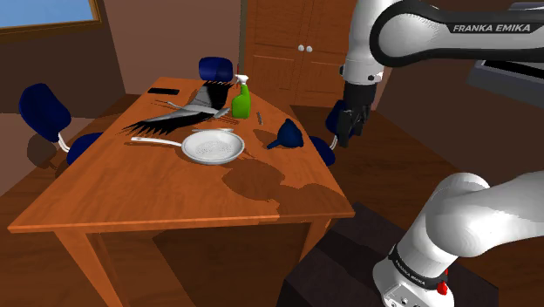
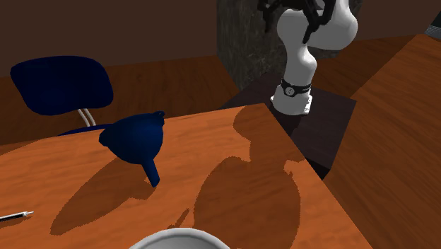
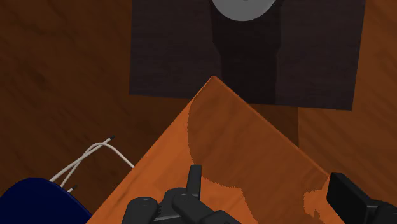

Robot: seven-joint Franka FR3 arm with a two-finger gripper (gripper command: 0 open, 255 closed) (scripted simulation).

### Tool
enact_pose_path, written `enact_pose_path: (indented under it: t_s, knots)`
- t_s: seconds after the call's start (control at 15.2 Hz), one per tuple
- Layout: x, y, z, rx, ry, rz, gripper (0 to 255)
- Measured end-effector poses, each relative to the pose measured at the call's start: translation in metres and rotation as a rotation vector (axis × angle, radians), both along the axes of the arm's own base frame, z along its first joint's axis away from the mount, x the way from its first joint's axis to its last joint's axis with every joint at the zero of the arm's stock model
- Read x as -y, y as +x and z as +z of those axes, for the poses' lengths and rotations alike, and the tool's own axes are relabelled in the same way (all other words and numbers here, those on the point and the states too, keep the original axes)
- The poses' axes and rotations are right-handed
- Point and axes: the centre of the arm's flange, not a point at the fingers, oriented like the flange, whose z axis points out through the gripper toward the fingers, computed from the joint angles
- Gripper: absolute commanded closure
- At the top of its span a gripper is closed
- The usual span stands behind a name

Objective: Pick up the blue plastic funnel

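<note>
Found the dark blue funnel [image 1: 287, 135] lying tipped on the wooden table [image 1: 131, 192], near the edge at the shoulder view's right, spout down on the wood; placed it beside a grey pan [image 1: 211, 146], with a green spray bottle [image 1: 241, 99] farther back; saw the gripper [image 1: 346, 135] hanging above the table's corner, to the shoulder view's right of the funnel and apart from it; noted the jaws spread wide, clasping nothing, with bare wood between the fingers [image 3: 194, 181].
</note>
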Motion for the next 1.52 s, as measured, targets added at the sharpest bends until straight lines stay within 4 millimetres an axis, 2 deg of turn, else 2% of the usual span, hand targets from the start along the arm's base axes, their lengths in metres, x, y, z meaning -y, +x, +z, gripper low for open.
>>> enact_pose_path:
  t_s: [0.13, 0.4, 1.25, 1.52]
  knots:
    - [0.003, 0.005, -0.002, 0.002, -0.004, 0.002, 0]
    - [0.021, 0.035, -0.020, 0.016, -0.034, 0.018, 0]
    - [0.088, 0.163, -0.082, 0.073, -0.145, 0.080, 0]
    - [0.109, 0.203, -0.094, 0.091, -0.179, 0.099, 0]
